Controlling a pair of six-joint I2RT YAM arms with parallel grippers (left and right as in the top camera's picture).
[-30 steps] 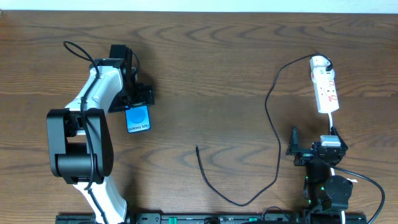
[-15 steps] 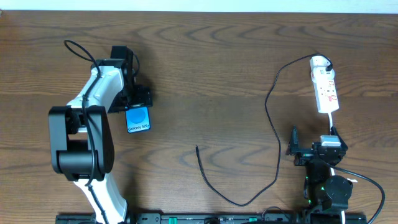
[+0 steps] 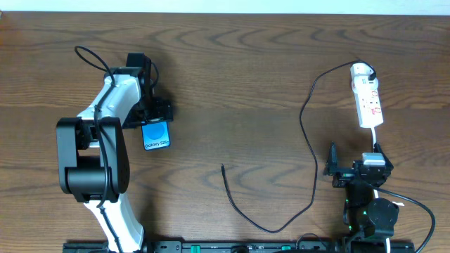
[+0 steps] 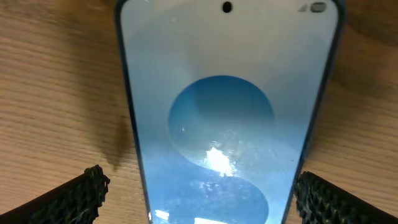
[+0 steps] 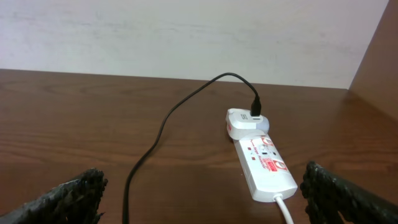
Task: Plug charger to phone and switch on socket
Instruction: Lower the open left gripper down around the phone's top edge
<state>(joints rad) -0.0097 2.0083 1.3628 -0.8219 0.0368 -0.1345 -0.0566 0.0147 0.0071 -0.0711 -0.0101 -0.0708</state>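
The phone (image 3: 156,134) lies flat on the wooden table, blue screen up. In the left wrist view the phone (image 4: 227,112) fills the frame between my left gripper's (image 4: 202,196) open fingers, which stand just clear of its two long edges. In the overhead view my left gripper (image 3: 156,112) is over the phone's far end. The charger cable (image 3: 307,133) runs from a white adapter (image 3: 360,69) on the socket (image 3: 368,102) down to its loose tip (image 3: 223,167) at mid-table. My right gripper (image 3: 355,171) is open and empty, near the table's front, with the socket (image 5: 264,165) ahead.
The white cord (image 3: 376,137) leaves the socket's near end and runs toward the right arm's base. The table's back edge meets a pale wall (image 5: 186,31). A wooden side panel (image 5: 379,56) rises at the far right in the right wrist view.
The left arm has shifted very slightly over the phone. The phone, the cable, the socket and the right arm have not moved.
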